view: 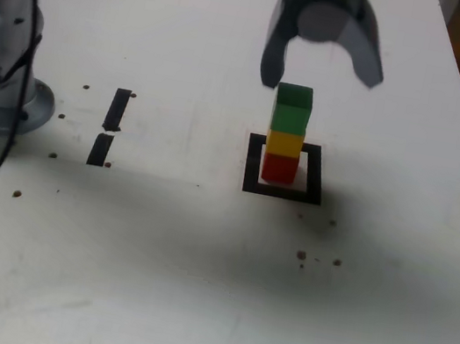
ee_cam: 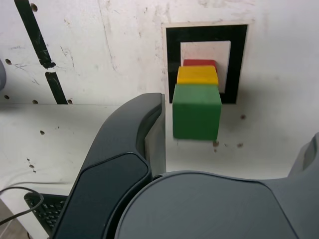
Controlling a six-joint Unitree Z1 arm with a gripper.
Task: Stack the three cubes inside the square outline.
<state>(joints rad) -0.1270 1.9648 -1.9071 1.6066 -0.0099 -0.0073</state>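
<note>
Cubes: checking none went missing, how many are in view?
3, all in one stack inside the square outline: red cube at the bottom, yellow cube in the middle, green cube on top.

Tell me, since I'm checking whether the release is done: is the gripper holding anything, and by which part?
Nothing is held. The gripper is open above the green cube, its fingers clear of the cube's sides.

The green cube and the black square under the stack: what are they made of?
Green cube: probably painted wood or plastic; flat matte faces, crisp edges, no glare. Square outline: looks like black tape stuck flat on the white table, which is scuffed and speckled.
</note>
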